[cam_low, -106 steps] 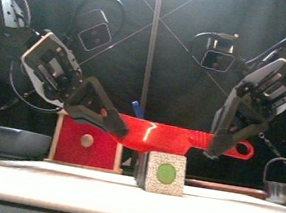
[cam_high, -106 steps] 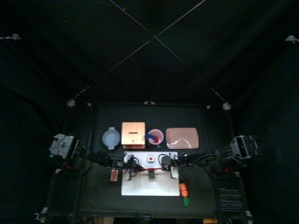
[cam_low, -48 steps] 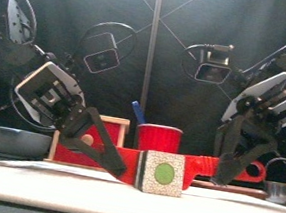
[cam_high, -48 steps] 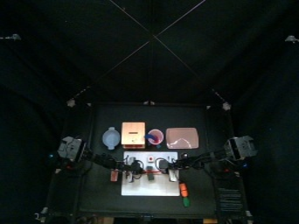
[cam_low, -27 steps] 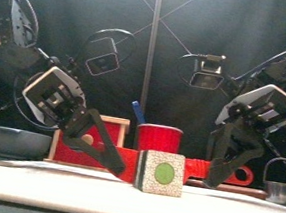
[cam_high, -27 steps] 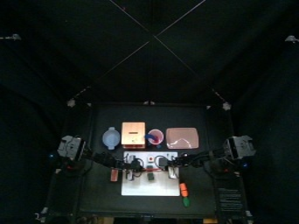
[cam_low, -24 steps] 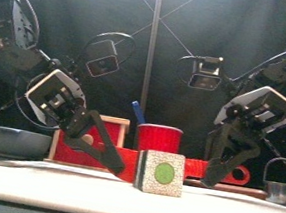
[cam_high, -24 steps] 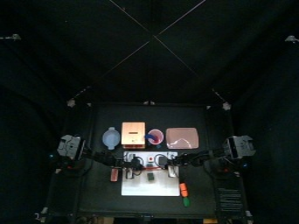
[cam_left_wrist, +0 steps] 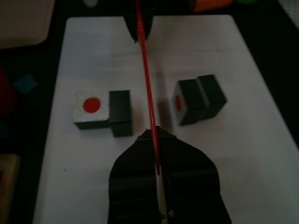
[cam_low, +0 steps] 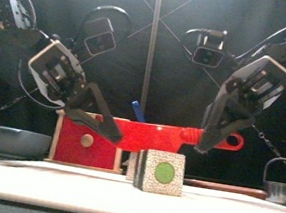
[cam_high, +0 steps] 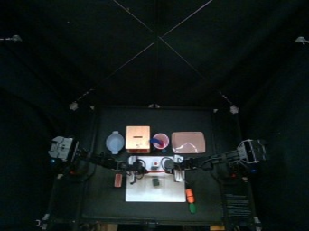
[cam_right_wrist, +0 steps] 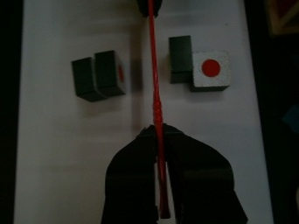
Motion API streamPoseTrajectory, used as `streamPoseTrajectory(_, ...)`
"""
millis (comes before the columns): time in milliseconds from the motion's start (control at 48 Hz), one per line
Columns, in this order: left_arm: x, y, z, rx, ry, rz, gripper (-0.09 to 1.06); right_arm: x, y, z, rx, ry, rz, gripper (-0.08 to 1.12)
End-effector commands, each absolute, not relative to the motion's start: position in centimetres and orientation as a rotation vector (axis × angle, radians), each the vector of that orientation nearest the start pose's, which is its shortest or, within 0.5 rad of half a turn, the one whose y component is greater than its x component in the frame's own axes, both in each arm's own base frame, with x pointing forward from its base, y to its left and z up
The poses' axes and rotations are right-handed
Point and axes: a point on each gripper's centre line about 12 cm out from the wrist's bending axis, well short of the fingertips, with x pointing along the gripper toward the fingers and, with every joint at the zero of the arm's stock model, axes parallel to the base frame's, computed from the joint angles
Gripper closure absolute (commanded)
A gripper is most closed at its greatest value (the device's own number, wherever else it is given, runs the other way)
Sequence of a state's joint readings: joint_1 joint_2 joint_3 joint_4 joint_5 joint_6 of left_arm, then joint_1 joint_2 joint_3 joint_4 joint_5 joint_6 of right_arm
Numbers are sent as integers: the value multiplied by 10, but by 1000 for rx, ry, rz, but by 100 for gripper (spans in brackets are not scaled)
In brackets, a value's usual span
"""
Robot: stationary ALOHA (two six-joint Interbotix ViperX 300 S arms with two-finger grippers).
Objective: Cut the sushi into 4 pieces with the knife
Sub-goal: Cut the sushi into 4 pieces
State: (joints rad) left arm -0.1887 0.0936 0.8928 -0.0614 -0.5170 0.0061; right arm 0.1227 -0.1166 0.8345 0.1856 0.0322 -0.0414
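Risk: red knife [cam_low: 169,136] hangs over the gap btw the 2 sushi halves - a straight drop cuts nothing. It needs a sideways shift onto 1 half's seam, and w/ nothing pinning it that half could skid or tip.

Left gripper [cam_low: 106,130] and right gripper [cam_low: 214,141] each clench 1 end of the knife. White-faced half [cam_left_wrist: 100,112] and dark half [cam_left_wrist: 197,98] lie on the white board [cam_left_wrist: 82,175], below and either side of the blade.

Light from above whitens my cutting board [cam_high: 151,191]; the curtains [cam_high: 154,54] read black; my near jaws blur in wrist views.
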Motion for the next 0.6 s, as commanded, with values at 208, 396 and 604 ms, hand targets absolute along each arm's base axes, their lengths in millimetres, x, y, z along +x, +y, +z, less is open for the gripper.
streamPoseTrajectory(208,360,-84,125,-8,437,-180,81,335,45,163,127,720,66,99)
streamPoseTrajectory(396,362,-92,120,-15,448,-190,81,336,47,154,136,745,63,99)
streamPoseTrajectory(604,363,-97,115,-17,458,-196,81,336,49,145,143,772,59,99)
